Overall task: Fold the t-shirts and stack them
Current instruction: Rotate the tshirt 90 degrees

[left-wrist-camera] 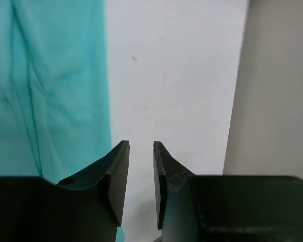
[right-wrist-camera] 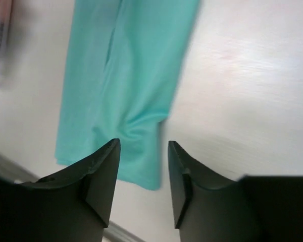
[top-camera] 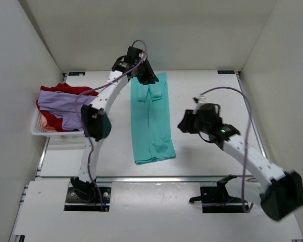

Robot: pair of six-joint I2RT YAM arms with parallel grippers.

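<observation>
White walls closed in a pale table (top-camera: 207,91) on three sides, and along the middle of that table lay the teal t-shirt (top-camera: 152,121), folded lengthwise into a long narrow strip that ran from the far wall toward the arm bases, flat but for a few creases. Everything else sat in relation to that strip. At its far end, over its left corner, hung the left gripper (top-camera: 149,76); its wrist camera showed the two dark fingers (left-wrist-camera: 116,171) parted by a narrow gap with only bare table between them, the shirt's edge just beside the left finger and not gripped. To the right of the strip, about level with its middle and a little apart from its edge, was the right gripper (top-camera: 183,124), pointing toward the cloth; its jaws stood apart with nothing between them, and its blurred wrist view looked down on one end of the strip. Well to the left of the teal shirt stood a white lattice basket (top-camera: 38,130) holding the lavender t-shirt (top-camera: 65,103) heaped on top of the red t-shirt (top-camera: 53,121), both crumpled and spilling over the rim.
</observation>
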